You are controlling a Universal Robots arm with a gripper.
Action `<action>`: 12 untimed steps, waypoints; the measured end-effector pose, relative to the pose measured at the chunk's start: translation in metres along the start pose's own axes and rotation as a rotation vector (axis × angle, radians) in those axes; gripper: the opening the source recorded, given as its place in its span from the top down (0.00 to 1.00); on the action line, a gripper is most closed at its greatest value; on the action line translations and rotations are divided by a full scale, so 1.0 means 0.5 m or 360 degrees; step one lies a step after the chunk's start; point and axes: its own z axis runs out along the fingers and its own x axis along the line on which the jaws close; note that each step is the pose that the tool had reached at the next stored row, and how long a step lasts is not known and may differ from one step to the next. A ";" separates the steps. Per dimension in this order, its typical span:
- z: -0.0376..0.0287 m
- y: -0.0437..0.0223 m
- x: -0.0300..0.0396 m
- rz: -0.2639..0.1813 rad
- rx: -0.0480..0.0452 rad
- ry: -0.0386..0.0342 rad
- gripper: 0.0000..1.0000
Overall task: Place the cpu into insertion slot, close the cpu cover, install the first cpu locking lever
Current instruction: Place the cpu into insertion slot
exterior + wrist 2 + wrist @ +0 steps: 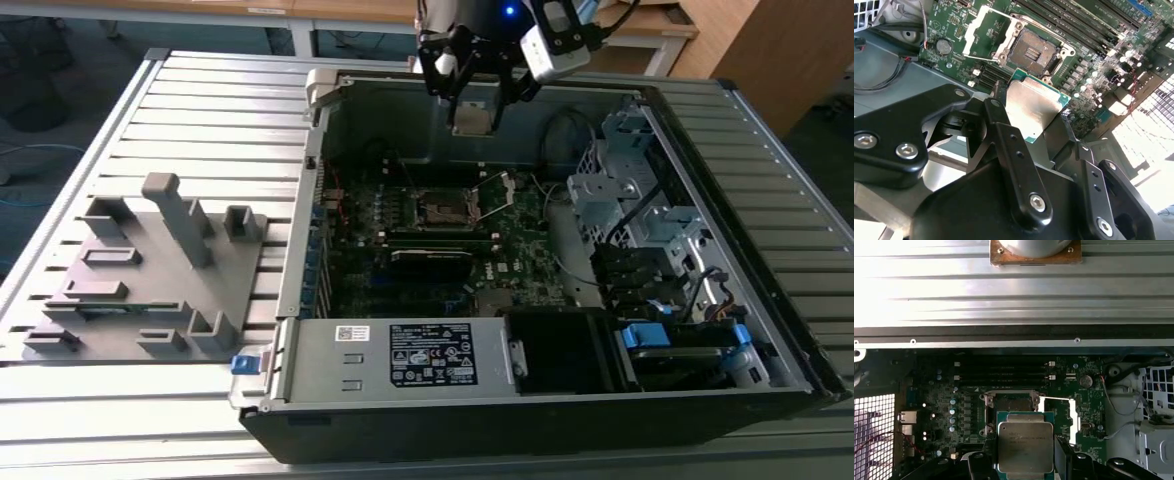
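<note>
Ribbed grey metal table (200,100) is carrying an opened computer case (534,425) lying on its side, and above it the gripper's black fingers (1006,145) are clamping the cpu (1036,107) by two opposite edges, its dull silver top facing both wrist cameras and its green border showing at the corners. In the exterior view the gripper (477,105) is hanging high over the far end of the case, with the chip well apart from the board below. Beneath it the insertion slot (1031,50) is lying open and bare, its dark contact field exposed, while the cpu cover (971,35) is standing swung back on its hinge just beside the socket, so nothing has yet been seated or closed. Around the socket the green motherboard (400,270) is spreading out with its memory slots and cables, and a grey fixture block (147,270) is sitting on the table at the exterior view's left, well away from the work. The risk from here appears to lie in the narrow edge grip: if the chip is slipping or sitting skewed between the fingers, it could be meeting the socket off-square and bending the fine contacts. The raised cover and the thin wire levers close by could also be catching a finger or a chip corner on any approach made off-centre.
</note>
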 end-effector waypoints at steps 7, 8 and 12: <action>0.013 -0.001 0.000 0.0000 0.0001 0.0000 0.46; 0.013 -0.001 0.000 0.0000 0.0001 0.0000 0.46; 0.015 -0.001 0.000 0.0000 0.0001 0.0000 0.46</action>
